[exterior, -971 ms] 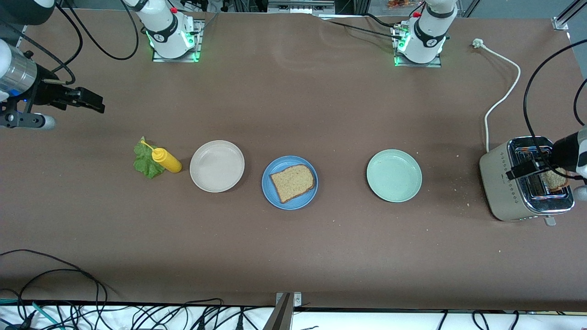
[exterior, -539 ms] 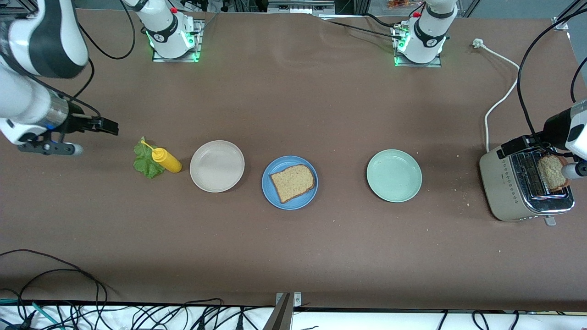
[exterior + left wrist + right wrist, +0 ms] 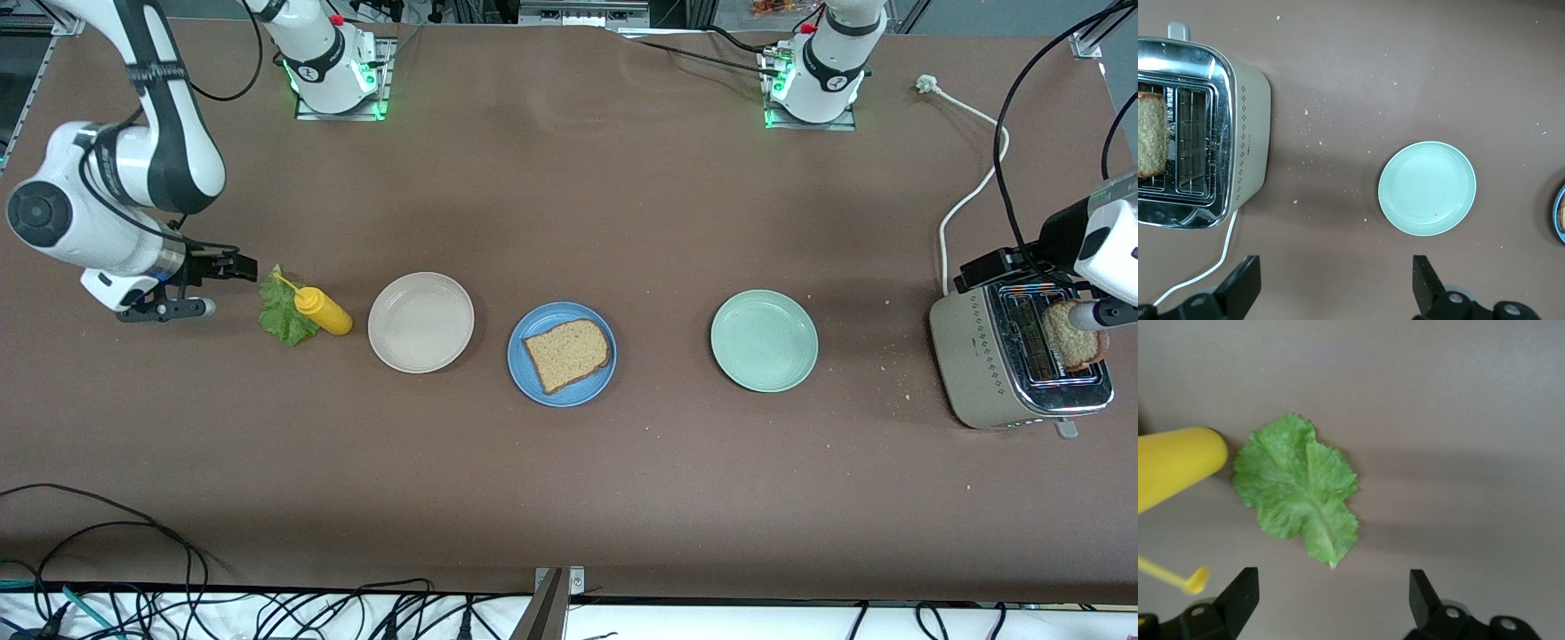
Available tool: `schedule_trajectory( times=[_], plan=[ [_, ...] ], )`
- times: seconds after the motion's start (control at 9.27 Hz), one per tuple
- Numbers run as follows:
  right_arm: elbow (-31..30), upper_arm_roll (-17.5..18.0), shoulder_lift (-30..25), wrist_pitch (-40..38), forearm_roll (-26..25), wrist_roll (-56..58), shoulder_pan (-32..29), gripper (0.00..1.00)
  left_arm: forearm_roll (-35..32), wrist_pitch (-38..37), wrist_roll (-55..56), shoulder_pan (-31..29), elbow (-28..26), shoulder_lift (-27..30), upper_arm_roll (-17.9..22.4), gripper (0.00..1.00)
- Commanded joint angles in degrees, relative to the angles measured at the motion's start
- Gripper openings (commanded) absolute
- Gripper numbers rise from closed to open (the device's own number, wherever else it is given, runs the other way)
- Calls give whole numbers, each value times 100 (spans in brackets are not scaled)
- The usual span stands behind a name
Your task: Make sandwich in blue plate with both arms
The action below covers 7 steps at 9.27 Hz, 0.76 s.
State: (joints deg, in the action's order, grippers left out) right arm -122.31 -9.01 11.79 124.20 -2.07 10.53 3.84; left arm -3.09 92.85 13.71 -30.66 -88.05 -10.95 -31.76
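Note:
The blue plate (image 3: 551,313) holds one brown bread slice (image 3: 569,354). A second slice (image 3: 1073,335) stands in the toaster (image 3: 987,364); it also shows in the left wrist view (image 3: 1151,133). The green lettuce leaf (image 3: 283,313) lies flat on the table beside a yellow mustard bottle (image 3: 322,311). My right gripper (image 3: 233,265) is open and empty over the table just beside the lettuce (image 3: 1298,493), toward the right arm's end; its own view shows it too (image 3: 1331,587). My left gripper (image 3: 982,269) is open and empty over the table beside the toaster (image 3: 1245,133); its own view shows it too (image 3: 1336,277).
A beige plate (image 3: 420,322) lies between the bottle and the blue plate. A pale green plate (image 3: 763,340) lies between the blue plate and the toaster, also in the left wrist view (image 3: 1427,188). The toaster's white cord (image 3: 973,187) runs toward the arms' bases.
My right arm has swung in and brought its gripper close to the lettuce. My left gripper has moved only a little; the slice stays in the toaster.

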Motion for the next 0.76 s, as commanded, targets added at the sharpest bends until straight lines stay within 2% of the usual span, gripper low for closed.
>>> schedule_trajectory(
  times=[0.0, 0.54, 0.65],
  plan=[
    [14, -5, 691, 455, 84, 221, -41, 100, 204, -144, -220, -107, -169, 251, 20, 100],
    [-21, -5, 1290, 482, 716, 413, -173, 100, 186, -285, -220, -98, -151, 295, 29, 100],
    [-21, -5, 1412, 482, 891, 588, -216, 90, 186, -285, -220, -98, -160, 295, 29, 100]
  ],
)
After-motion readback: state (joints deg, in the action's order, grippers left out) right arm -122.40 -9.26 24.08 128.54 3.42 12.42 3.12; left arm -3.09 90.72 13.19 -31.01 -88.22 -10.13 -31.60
